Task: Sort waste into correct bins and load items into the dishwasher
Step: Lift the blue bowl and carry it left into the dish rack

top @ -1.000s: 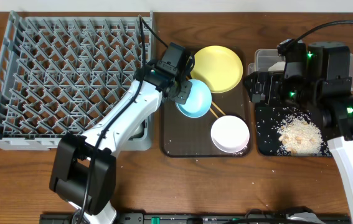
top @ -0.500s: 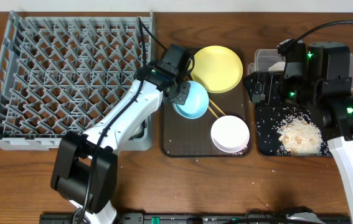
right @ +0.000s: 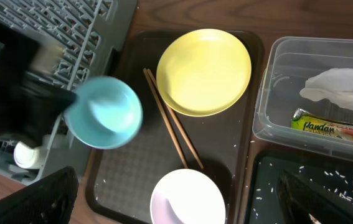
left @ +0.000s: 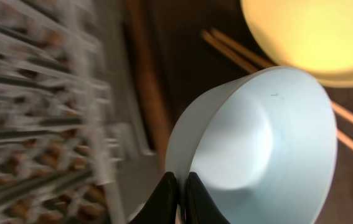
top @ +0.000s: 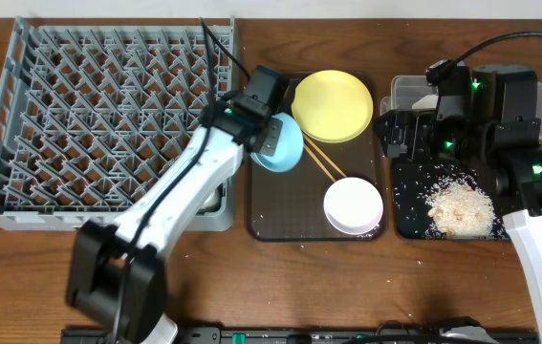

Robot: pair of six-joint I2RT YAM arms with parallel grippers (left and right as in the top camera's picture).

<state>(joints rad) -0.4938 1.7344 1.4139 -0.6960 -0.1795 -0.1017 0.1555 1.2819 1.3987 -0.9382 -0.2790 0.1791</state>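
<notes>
My left gripper [top: 263,134] is shut on the rim of the light blue bowl [top: 282,143] and holds it tilted over the left edge of the brown serving tray [top: 290,225], beside the grey dish rack [top: 98,124]. The left wrist view shows the jaws [left: 179,186] pinching the bowl's wall [left: 269,137]. The yellow plate [top: 333,105], chopsticks [top: 323,161] and white bowl [top: 354,205] lie on the brown tray. My right gripper [right: 176,205] is open and empty, hovering above the tray's right side.
The clear tub [right: 269,99] holds the white napkin [right: 341,84] and the green-and-yellow wrapper [right: 332,124]. The black tray [top: 404,191] holds rice scraps [top: 460,208]. A small white cup [right: 25,155] sits at the rack's near corner.
My left gripper has carried the blue bowl up and to the left, toward the rack, uncovering the chopsticks. The right arm has not moved.
</notes>
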